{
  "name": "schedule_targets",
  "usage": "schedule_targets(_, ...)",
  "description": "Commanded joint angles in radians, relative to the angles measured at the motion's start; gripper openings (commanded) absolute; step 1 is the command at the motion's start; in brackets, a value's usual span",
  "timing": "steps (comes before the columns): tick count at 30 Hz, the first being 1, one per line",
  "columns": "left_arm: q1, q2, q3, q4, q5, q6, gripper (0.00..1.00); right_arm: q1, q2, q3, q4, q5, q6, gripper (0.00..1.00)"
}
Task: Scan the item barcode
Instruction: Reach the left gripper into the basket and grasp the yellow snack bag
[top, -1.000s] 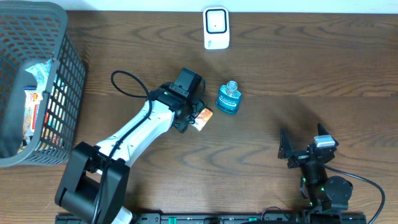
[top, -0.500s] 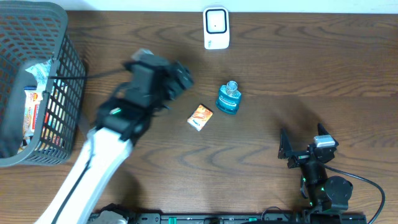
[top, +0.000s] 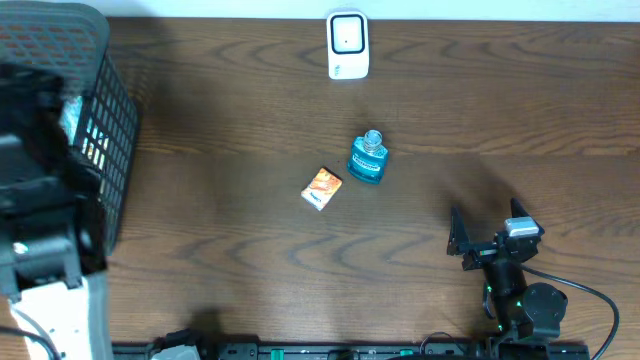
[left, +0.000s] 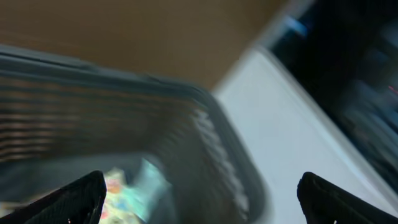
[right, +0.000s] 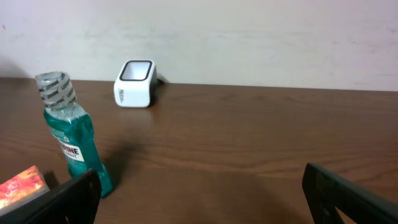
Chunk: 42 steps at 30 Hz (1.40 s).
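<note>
A white barcode scanner (top: 347, 45) stands at the table's back edge, and the right wrist view has it too (right: 134, 84). A small orange box (top: 322, 188) lies flat mid-table beside an upright teal mouthwash bottle (top: 367, 158). My left arm (top: 45, 230) is a blur over the basket at the far left. Its gripper (left: 199, 205) is open and empty above the basket's rim, with packets below it. My right gripper (top: 490, 235) stays low at the front right, open and empty, facing the bottle (right: 71, 140) and the box (right: 22, 183).
A dark mesh basket (top: 110, 110) with several packaged goods fills the left edge of the table. Bare wood lies between the bottle and the scanner. The right arm's base and cable (top: 525, 305) sit at the front right.
The left gripper has let go of the orange box, which now lies by the bottle, and has swung fast to the left over the basket. The right arm has not moved.
</note>
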Motion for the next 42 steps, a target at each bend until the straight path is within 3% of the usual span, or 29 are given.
schedule_targets(1, 0.138, 0.071, 0.009, -0.031, 0.089, -0.113, 0.98, 0.0, -0.002, -0.001, -0.003, 0.008, 0.013, 0.99)
schedule_targets(7, 0.339, 0.251, 0.009, -0.088, 0.409, -0.254, 0.98, 0.0, -0.002, -0.001, -0.003, 0.008, 0.013, 0.99)
schedule_targets(11, 0.405, 0.375, 0.009, -0.086, 0.573, -0.215, 0.98, 0.0, -0.002, -0.001, -0.003, 0.008, 0.013, 0.99)
schedule_targets(13, 0.425, 0.431, 0.009, -0.061, 0.563, -0.119, 0.98, 0.0, -0.002, -0.001, -0.003, 0.008, 0.013, 0.99)
schedule_targets(18, 0.462, 0.559, 0.009, 0.025, 0.553, 0.313, 0.98, 0.0, -0.002, -0.001, -0.003, 0.008, 0.013, 0.99)
schedule_targets(21, 0.467, 0.63, 0.009, 0.032, 0.552, 0.472, 0.98, 0.0, -0.002, -0.001, -0.003, 0.008, 0.013, 0.99)
schedule_targets(24, 0.467, 0.687, 0.009, 0.024, 0.552, 0.538, 0.98, 0.0, -0.002, -0.001, -0.003, 0.008, 0.013, 0.99)
schedule_targets(32, 0.466, 0.774, 0.009, -0.087, 0.538, 0.569, 0.98, 0.0, -0.002, -0.001, -0.003, 0.008, 0.013, 0.99)
schedule_targets(34, 0.465, 0.774, 0.009, -0.117, 0.539, 0.646, 0.98, 0.0, -0.002, -0.001, -0.003, 0.008, 0.013, 0.99)
schedule_targets(38, 0.463, 0.774, 0.009, -0.151, 0.56, 0.912, 0.98, 0.0, -0.002, -0.001, -0.003, 0.008, 0.013, 0.99)
schedule_targets(42, 0.463, 0.774, 0.008, -0.155, 0.56, 0.929, 0.98, 0.0, -0.002, -0.001, -0.003, 0.008, 0.013, 0.99)
